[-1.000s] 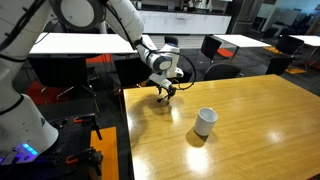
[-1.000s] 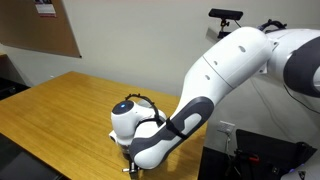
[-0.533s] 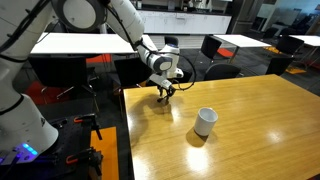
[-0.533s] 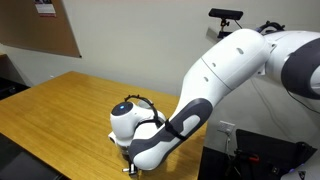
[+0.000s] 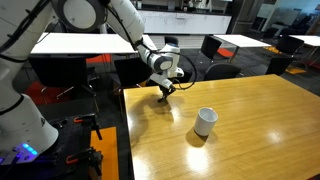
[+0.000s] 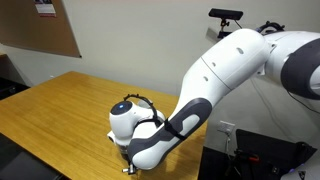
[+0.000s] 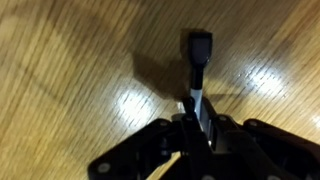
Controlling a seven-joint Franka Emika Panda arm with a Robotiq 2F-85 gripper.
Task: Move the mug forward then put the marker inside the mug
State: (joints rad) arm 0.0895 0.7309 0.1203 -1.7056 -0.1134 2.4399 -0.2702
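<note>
The white mug stands upright on the wooden table, well away from the arm. My gripper reaches down to the tabletop near the far left corner. In the wrist view the dark marker lies on the wood with its lower end between the jaws, and my gripper is shut on it. The marker is too small to make out in both exterior views. In an exterior view the arm's white body hides most of the gripper, and the mug is only partly in sight.
The table's left edge runs close by the gripper. Behind the table stand white tables and black chairs. A corkboard hangs on the wall.
The jaws have closed around the marker's end. The arm and the mug have stayed where they were.
</note>
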